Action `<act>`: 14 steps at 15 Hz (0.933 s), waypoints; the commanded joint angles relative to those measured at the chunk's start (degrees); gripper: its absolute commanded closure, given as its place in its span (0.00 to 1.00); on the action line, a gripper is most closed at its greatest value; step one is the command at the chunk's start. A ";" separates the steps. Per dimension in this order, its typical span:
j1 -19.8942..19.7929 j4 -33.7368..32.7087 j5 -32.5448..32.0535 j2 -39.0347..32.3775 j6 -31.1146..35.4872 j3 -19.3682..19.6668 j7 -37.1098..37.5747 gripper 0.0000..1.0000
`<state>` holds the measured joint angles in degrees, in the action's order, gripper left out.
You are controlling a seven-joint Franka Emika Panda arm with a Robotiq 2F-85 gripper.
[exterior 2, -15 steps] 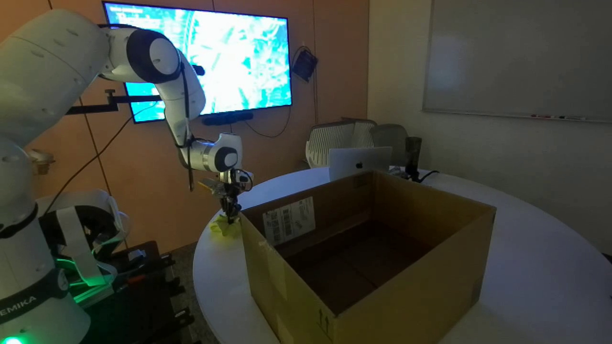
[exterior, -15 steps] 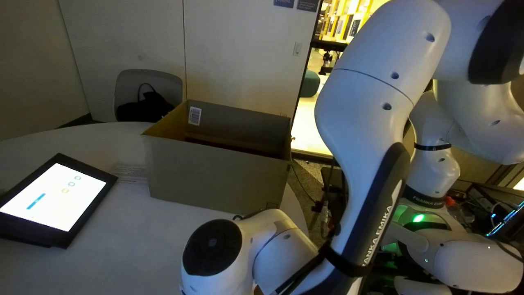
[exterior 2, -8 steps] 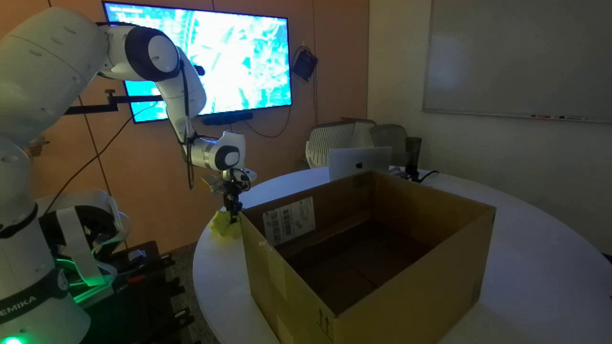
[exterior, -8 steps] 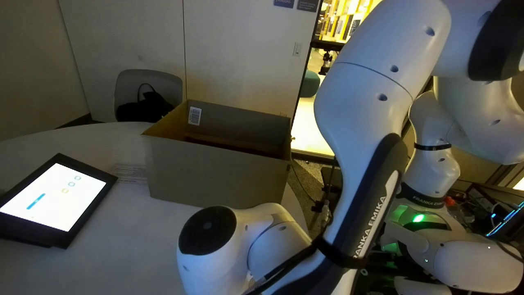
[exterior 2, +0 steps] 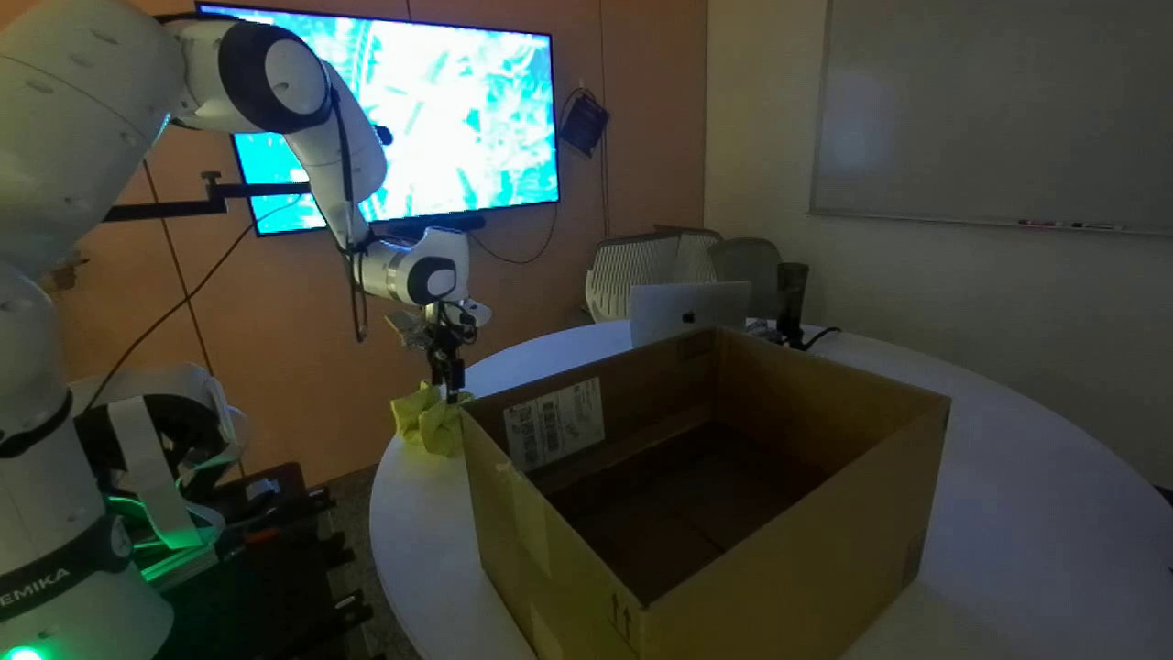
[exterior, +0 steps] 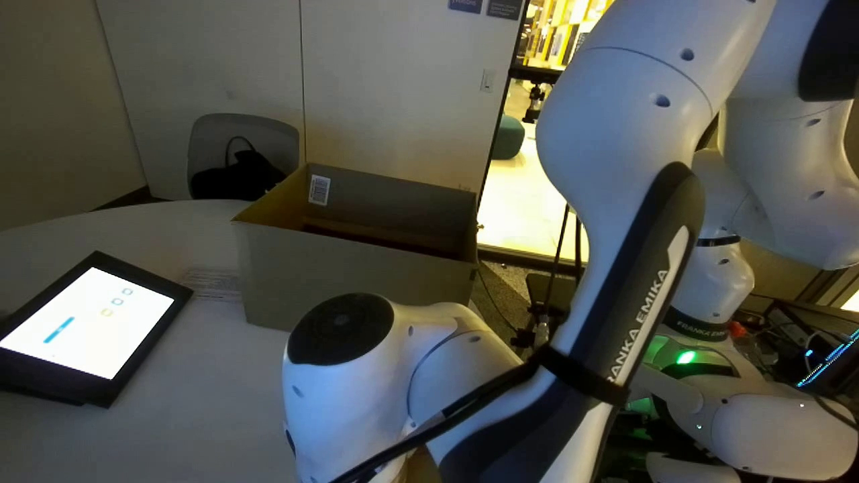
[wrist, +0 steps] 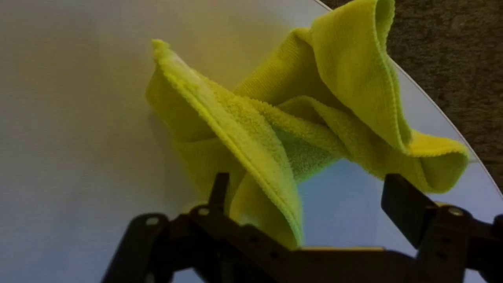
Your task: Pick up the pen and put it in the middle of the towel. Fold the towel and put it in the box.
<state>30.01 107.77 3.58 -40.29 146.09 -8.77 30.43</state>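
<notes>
- Yellow-green soft cloth, the square towel [wrist: 255, 122], is bunched in loose, raised folds on the white round table [exterior 2: 412, 541], near its edge; in the wrist view one fold is seen across the line of that edge, but whether it overhangs cannot be told.
- The black two-fingered gripper [wrist: 305, 188] is spread wide over the towel, and nothing appears to be held. One finger [wrist: 219, 192] is seen in front of the towel's near corner, the other beyond a patch of bare table, so that a hem is left between them; this span is presumably wanted for a pinch.
- The thin black pen is shown in no view; it may be wrapped in the folds, which would explain why the cloth is heaped rather than flat.
- The large brown cardboard box [exterior 2: 797, 559] is stood upright with its top uncovered, just beside the towel, probably so that the bundle can be lifted over the wall with little travel. The towel has not yet been put in.
- Folding is judged to be unfinished. A grip through several layers would be called for: if only a hem were pinched, the folds could fall loose and the pen be dropped.
</notes>
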 commanded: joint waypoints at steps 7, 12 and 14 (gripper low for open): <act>0.36 5.15 3.27 4.10 3.45 -1.72 2.40 0.00; 2.46 7.40 2.72 3.82 7.06 -1.05 5.22 0.00; 4.36 8.20 1.84 3.12 10.77 0.58 7.44 0.00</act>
<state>31.66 113.30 5.85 -38.17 151.75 -10.42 34.56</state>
